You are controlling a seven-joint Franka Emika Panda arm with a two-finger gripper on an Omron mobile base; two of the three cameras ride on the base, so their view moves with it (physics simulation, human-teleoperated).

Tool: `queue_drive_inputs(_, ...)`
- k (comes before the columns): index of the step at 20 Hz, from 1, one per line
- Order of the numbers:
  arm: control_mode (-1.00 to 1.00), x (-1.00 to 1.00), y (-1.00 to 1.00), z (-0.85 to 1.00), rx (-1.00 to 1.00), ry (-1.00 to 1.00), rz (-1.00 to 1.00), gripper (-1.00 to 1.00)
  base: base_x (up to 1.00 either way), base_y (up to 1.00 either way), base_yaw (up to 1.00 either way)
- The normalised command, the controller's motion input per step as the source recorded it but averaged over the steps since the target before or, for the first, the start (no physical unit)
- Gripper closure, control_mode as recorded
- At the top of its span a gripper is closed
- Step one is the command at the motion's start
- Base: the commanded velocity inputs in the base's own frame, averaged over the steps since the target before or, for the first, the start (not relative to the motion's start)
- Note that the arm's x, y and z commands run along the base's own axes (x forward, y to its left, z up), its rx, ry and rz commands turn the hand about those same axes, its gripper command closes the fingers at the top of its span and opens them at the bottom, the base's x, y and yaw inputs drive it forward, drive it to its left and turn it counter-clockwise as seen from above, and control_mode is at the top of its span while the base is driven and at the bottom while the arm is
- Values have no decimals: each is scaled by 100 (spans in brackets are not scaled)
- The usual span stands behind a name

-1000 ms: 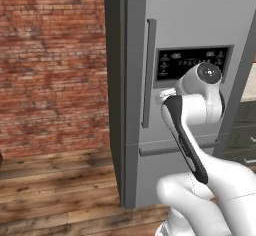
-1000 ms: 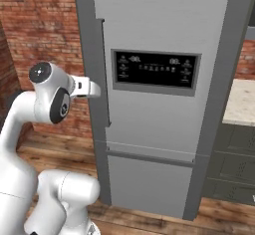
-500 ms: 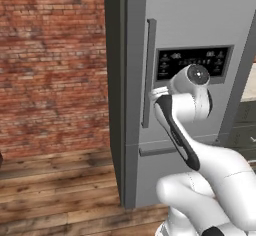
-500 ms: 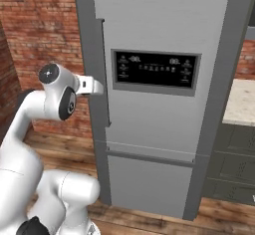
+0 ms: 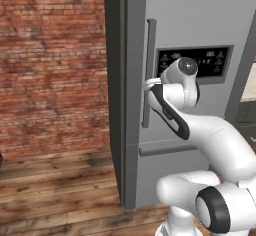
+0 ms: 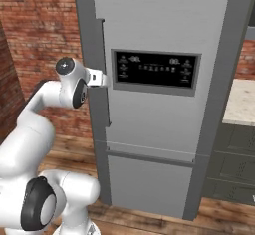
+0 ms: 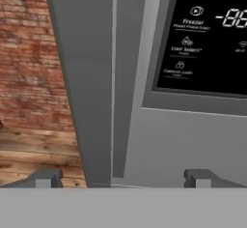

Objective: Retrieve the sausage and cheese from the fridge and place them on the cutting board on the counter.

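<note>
Fridge (image 6: pixel 164 129) is standing shut against the brick wall (image 5: pixel 50 65), its long vertical handle (image 5: pixel 148 75) running down beside the black dispenser panel (image 6: pixel 155 70). Gripper (image 7: pixel 124 176) is hovering at the handle with its jaws spread wide, gripping nothing; in the hand view one fingertip (image 7: pixel 46 178) is showing on each side of the handle's lower stretch. Counter (image 6: pixel 241 107) is lying to the fridge's right, above dark drawers (image 6: pixel 231 172).
</note>
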Motion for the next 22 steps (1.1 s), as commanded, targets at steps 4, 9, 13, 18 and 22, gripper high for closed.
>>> queue_drive_inputs(4,-100,54,0,-7,0,0,0,-100,0,0,0)
queue_drive_inputs(9,-100,59,1,-13,1,0,-1,-100,0,0,0)
queue_drive_inputs(13,-100,69,1,-14,1,0,0,-100,0,0,0)
queue_drive_inputs(18,-100,68,4,-17,0,0,0,-100,0,0,0)
queue_drive_inputs(22,-100,59,6,-20,0,0,0,-100,0,0,0)
